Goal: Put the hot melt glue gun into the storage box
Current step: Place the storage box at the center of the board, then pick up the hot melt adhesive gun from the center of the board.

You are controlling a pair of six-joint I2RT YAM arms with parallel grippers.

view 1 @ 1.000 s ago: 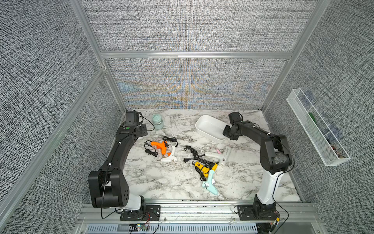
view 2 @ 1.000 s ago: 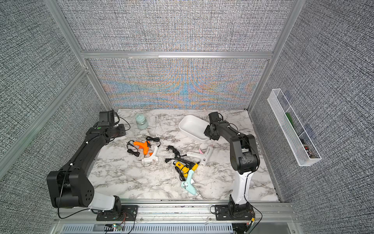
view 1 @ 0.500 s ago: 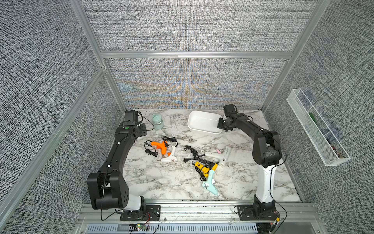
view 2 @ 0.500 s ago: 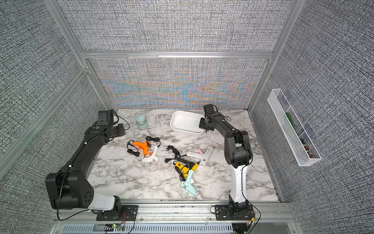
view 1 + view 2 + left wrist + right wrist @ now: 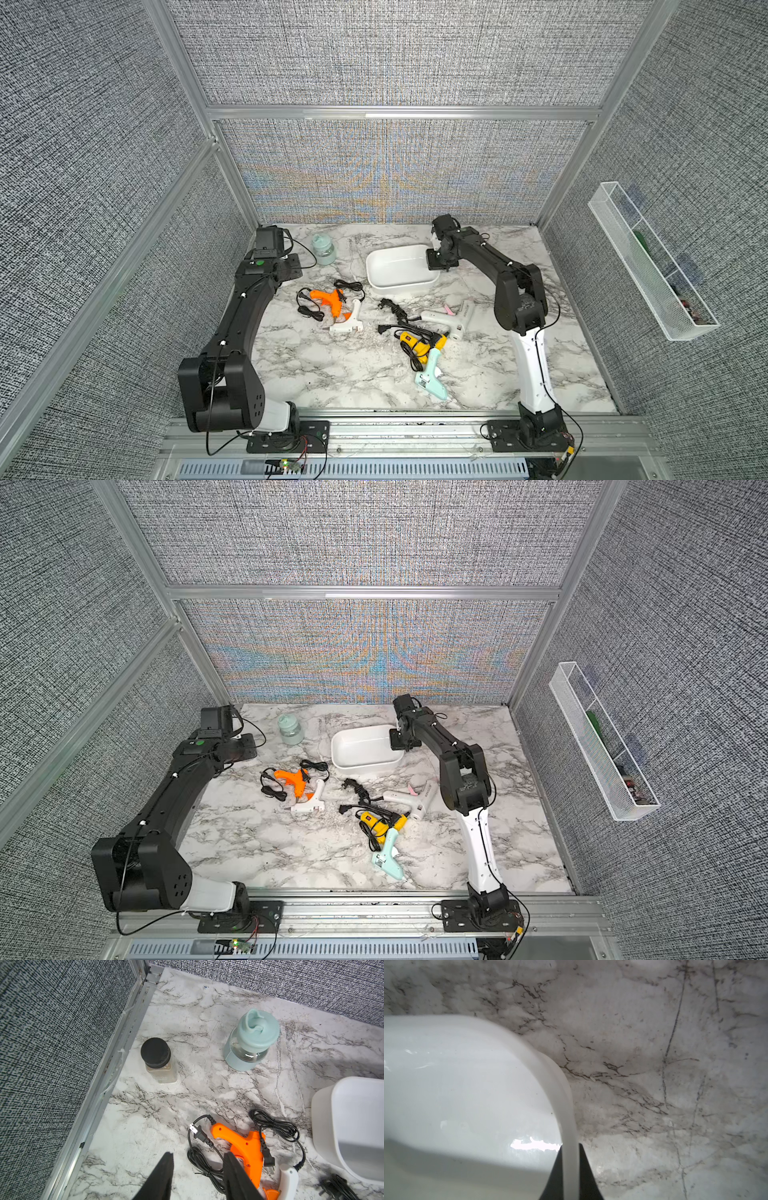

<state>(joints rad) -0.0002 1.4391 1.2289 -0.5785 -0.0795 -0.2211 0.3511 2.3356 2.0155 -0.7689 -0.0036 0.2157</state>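
The right claw [image 5: 570, 1148] is pinching the storage box [image 5: 399, 288] by its rim, jaws closed tight on the thin wall. The left claw [image 5: 198, 1155] is hanging half open and empty, pointing toward the orange glue gun [image 5: 328, 300], which is lying on the bench [image 5: 332, 374] near the box, outside it.

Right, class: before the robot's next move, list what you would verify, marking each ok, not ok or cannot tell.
1. Right end effector shut on the storage box wall: ok.
2. Storage box empty, room for a gun: ok.
3. Left end effector open: ok.
4. Orange glue gun gripped: not ok; it lies on the table.
5. Its cord free of the white glue gun: cannot tell.
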